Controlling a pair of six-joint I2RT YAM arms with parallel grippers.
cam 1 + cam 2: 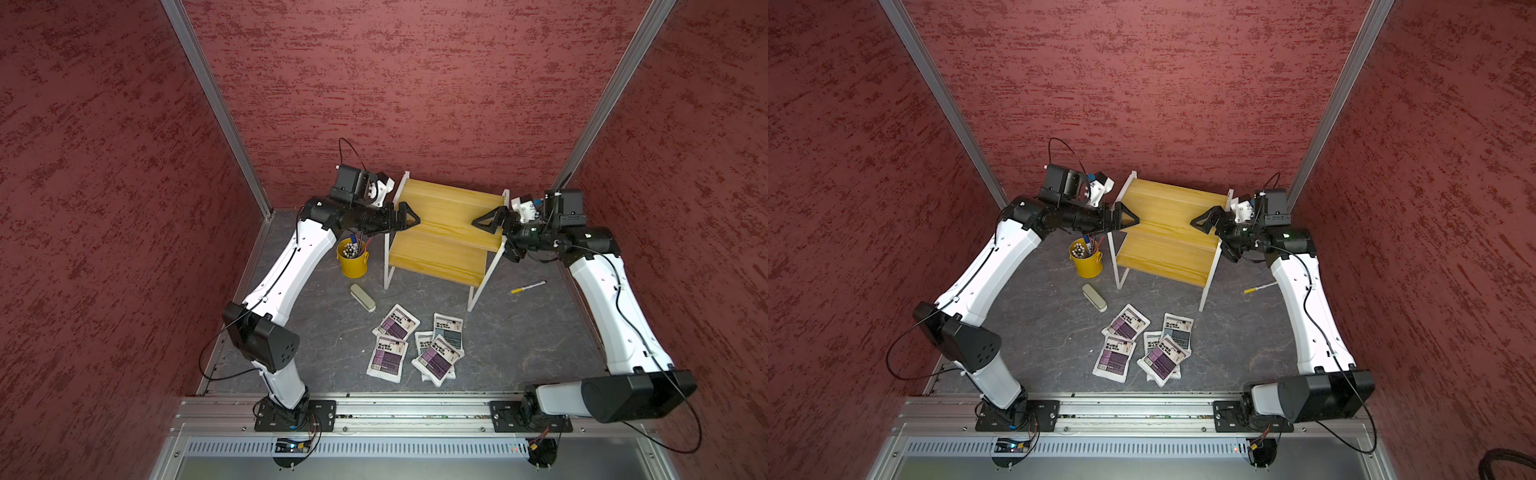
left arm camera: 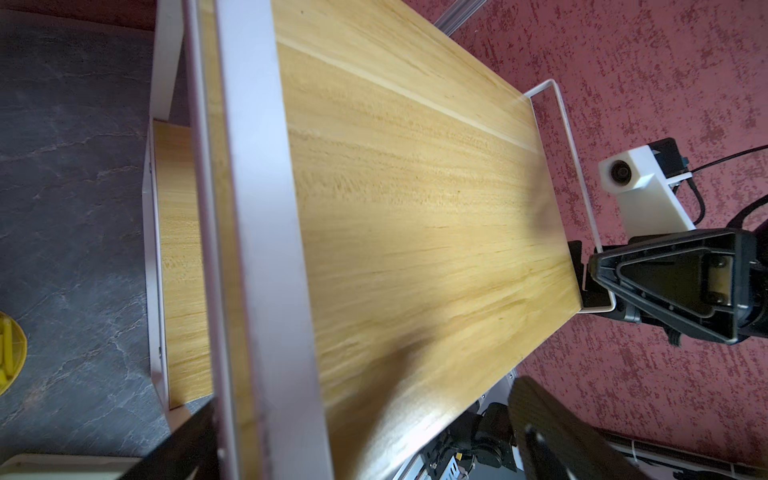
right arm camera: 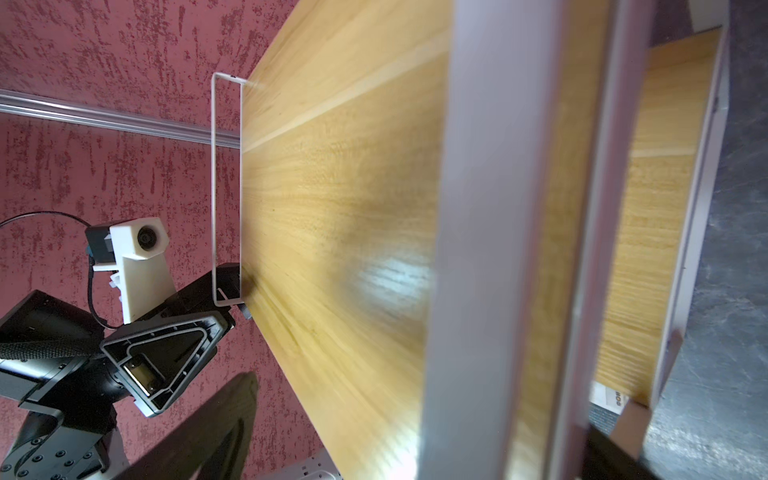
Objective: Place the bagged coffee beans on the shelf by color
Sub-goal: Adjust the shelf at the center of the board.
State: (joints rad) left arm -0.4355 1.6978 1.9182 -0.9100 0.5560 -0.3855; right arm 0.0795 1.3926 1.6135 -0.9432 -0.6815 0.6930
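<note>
The shelf (image 1: 449, 199) (image 1: 1167, 199) stands at the back of the dark table, its two yellow-wood boards bare. My left gripper (image 1: 409, 218) (image 2: 365, 415) is open at the left end of the upper board (image 2: 415, 187), one finger on each side of it. My right gripper (image 1: 482, 222) (image 3: 419, 415) is open the same way at the right end (image 3: 332, 187). In front of the shelf lie the bagged coffee beans in a loose pile: three purple ones (image 1: 397, 323) (image 1: 387, 358) (image 1: 437, 359) and a grey-blue one (image 1: 448, 330). Others are partly buried beneath.
A yellow pen bucket (image 1: 352, 259) stands left of the shelf under my left arm. A pale oblong case (image 1: 363, 297) lies in front of the bucket. A yellow-and-white pen (image 1: 528, 287) lies right of the shelf. Red walls close in on three sides.
</note>
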